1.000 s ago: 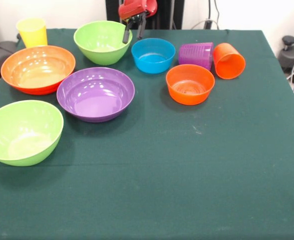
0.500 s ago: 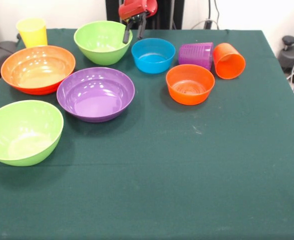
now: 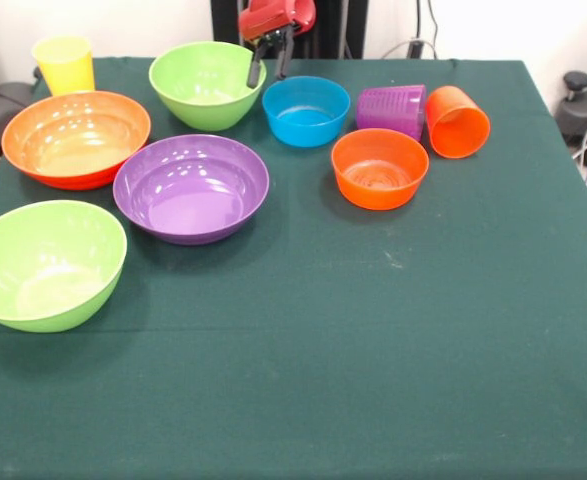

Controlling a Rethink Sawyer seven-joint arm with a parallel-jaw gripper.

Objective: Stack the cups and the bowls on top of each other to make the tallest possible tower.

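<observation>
Front view: a red gripper (image 3: 268,62) is hanging at the far edge of a green counter (image 3: 373,340), its two jaws spread narrowly, one dipping inside the rim of a lime green bowl (image 3: 205,84), gripping nothing. Nothing is stacked. Beside it are sitting a blue bowl (image 3: 306,110), a small orange bowl (image 3: 379,168), a purple bowl (image 3: 191,187), and tipped purple cup (image 3: 392,109) and orange cup (image 3: 457,121). These are likely light, stiff, slippery plastic; pinching a thin rim is probably the safest hold.
</observation>
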